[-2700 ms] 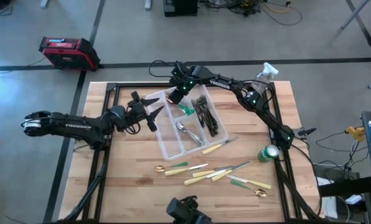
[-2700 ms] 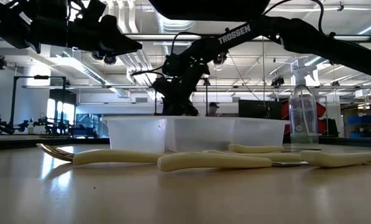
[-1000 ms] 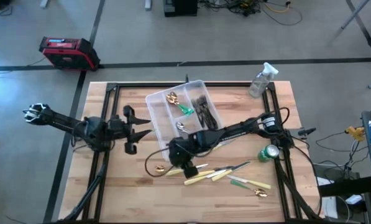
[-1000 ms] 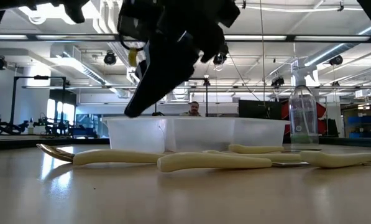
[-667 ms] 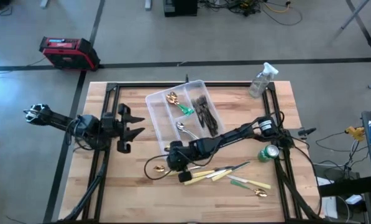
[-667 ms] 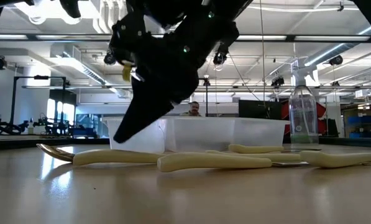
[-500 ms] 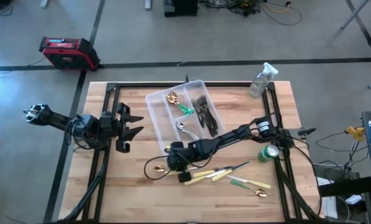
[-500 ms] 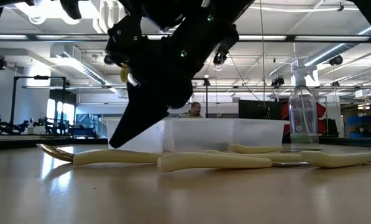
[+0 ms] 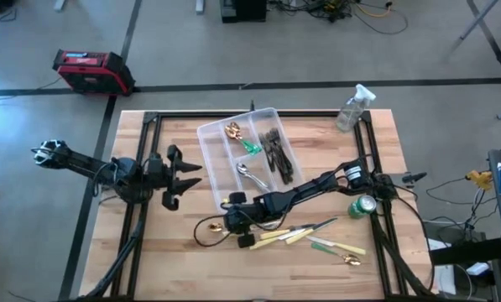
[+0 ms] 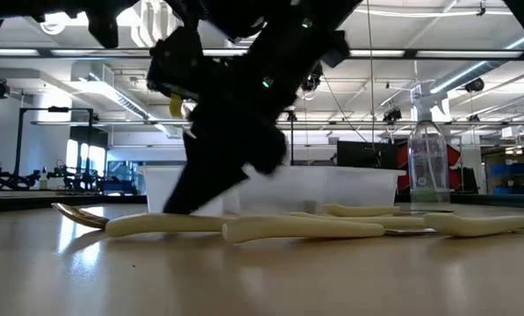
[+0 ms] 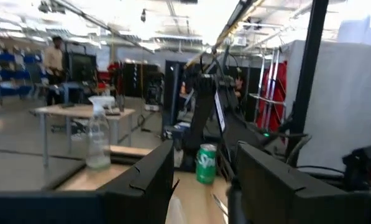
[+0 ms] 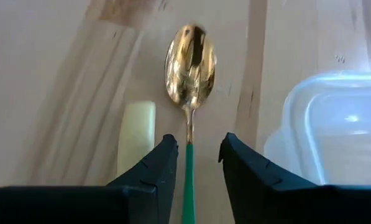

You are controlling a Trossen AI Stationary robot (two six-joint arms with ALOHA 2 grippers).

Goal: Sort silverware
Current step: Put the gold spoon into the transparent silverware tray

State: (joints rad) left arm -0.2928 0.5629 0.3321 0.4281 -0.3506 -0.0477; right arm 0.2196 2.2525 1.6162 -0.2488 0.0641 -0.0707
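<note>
Bare wood left of the tray (image 9: 206,159); knives (image 9: 285,236) crowd the front.

right tool (image 9: 227,223) over gold spoon (image 9: 216,226)

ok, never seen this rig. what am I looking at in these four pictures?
Two dark robot arms work at a wooden table, sorting cutlery into a clear tray. One picture looks straight down from above, one looks level across the tabletop, and one comes from a camera on each wrist. Cream-handled knives lie loose on the table near the tray. A green can and a spray bottle stand on the right side. The left hand waits open, left of the tray. The right hand is down at the table, open, its fingers either side of the green handle of a gold spoon. Nothing is held yet.
</note>
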